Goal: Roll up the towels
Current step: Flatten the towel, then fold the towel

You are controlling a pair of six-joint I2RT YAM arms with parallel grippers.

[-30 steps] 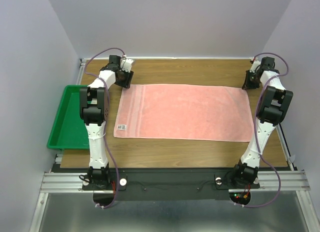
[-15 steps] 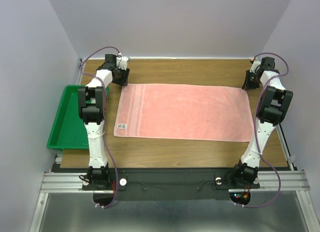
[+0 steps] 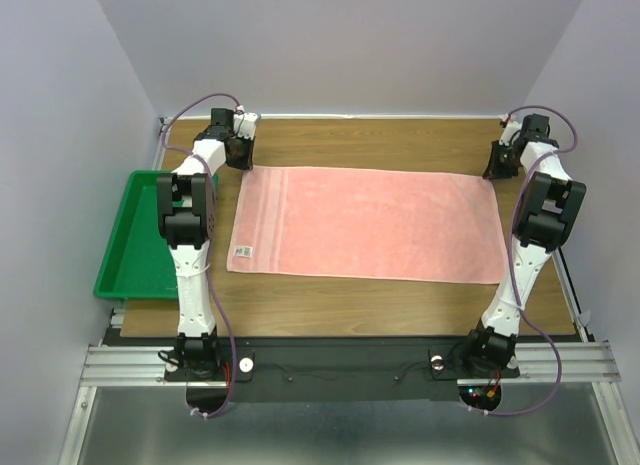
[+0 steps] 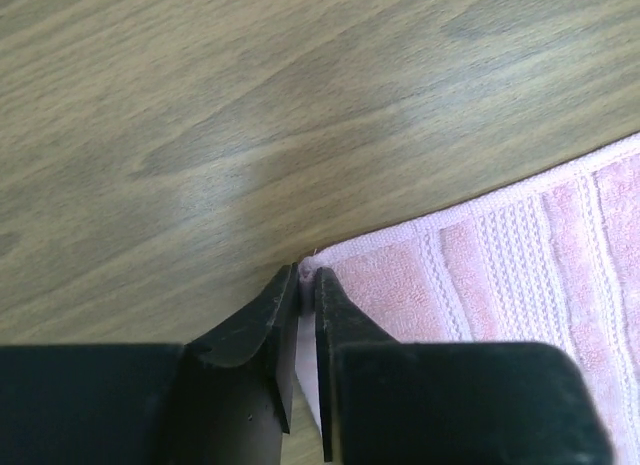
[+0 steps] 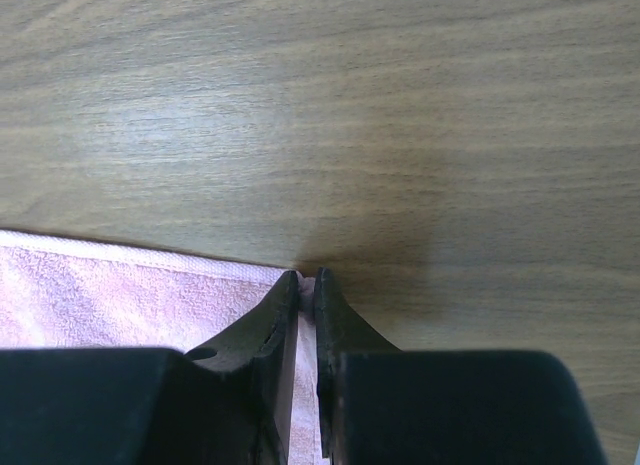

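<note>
Salmon-pink terry towel point(image 3: 365, 225) lies flat across the wooden counter point(image 3: 380, 137). Likely soft, limp and light, it suits corner grips: left claw point(image 4: 307, 283) and right claw point(image 5: 306, 283) each pinch 1 far corner, nearly closed.

A green tray point(image 3: 130, 245) sits at the left edge of the wooden worktop point(image 3: 370, 303); an aluminium rail point(image 3: 330, 362) runs along its near side.
</note>
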